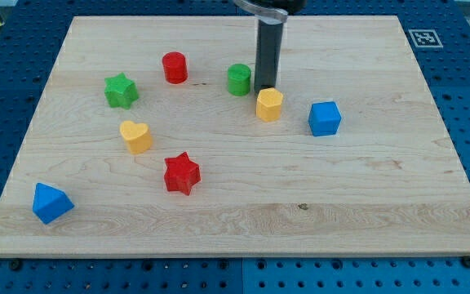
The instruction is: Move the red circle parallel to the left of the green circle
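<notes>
Your red circle (175,67) is sitting upper centre-left of the tabletop (365,188), near the green circle (239,79) and left of it but slightly higher, so alignment is looking unfinished. No claw here, just my tip (265,88), hanging just right of green, beside the yellow block (269,104), well apart from red.

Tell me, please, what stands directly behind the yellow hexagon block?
The dark rod stands just behind the yellow hexagon, my tip beside the green circle. The hexagon covers the board right behind it, so contact cannot be seen.
</notes>
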You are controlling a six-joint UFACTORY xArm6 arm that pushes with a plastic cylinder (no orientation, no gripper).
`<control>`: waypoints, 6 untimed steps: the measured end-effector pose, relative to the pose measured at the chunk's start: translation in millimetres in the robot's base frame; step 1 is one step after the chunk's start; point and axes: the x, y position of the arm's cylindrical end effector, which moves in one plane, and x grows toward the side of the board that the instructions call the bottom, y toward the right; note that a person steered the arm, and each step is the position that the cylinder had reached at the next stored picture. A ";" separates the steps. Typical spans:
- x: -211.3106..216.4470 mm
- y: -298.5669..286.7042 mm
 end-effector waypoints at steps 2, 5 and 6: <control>24.1 -36.4; 7.1 -85.6; 6.3 -117.9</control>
